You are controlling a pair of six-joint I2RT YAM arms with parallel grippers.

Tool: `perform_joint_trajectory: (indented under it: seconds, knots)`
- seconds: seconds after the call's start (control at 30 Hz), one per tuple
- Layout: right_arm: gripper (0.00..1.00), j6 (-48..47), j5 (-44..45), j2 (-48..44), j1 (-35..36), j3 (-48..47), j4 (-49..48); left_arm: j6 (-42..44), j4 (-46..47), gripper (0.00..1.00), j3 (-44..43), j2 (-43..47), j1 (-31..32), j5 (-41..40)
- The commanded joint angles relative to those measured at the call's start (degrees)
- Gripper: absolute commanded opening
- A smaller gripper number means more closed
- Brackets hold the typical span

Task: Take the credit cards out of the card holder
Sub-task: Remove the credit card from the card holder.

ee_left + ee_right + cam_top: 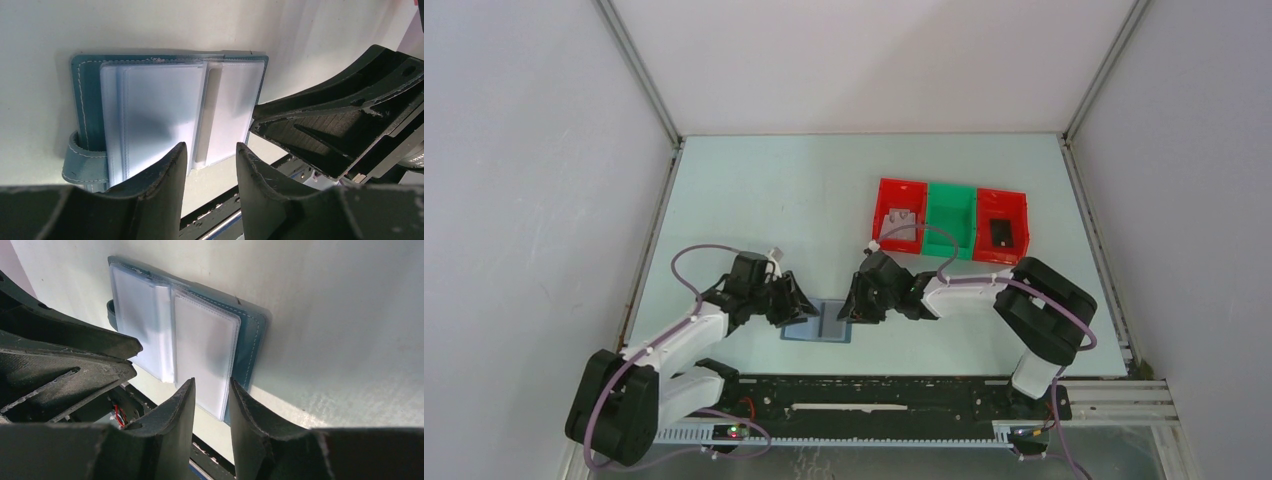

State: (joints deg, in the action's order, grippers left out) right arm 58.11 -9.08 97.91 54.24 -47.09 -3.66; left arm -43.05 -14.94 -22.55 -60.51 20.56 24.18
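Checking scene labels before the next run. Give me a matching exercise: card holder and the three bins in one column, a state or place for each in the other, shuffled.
Things:
1. card holder
2. left red bin
3. green bin
4. right red bin

States or places:
A. holds a black card
B. lies open, clear sleeves up
C. holds a grey card
D. sits between the two red bins

Pairs: 1-B; 2-C; 3-D; 4-A

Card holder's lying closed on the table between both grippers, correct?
Not closed. The card holder lies open on the table, clear sleeves facing up, between the left gripper and right gripper. The left wrist view shows it.
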Motion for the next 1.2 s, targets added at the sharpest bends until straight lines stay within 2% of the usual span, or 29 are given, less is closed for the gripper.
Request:
perform_joint_trajectory:
  seconds: [0.0, 0.37, 1.17]
  knots:
    - [0.40, 0.7, 1.4, -0.1, -0.4, -0.3, -0.8, 0.4, 1.5, 0.46, -3.4, -0.1, 0.2, 0.4]
    - [0.40, 0.3, 0.8, 0.1, -0.3, -0.3, -1.7, 0.4, 1.5, 0.46, -3.5, -0.3, 0.2, 0.5]
    - [0.28, -2.7, 1.0, -3.4, 0.7, -1.4, -2.4, 0.6, 1.5, 0.46, -3.6, -0.5, 0.2, 0.8]
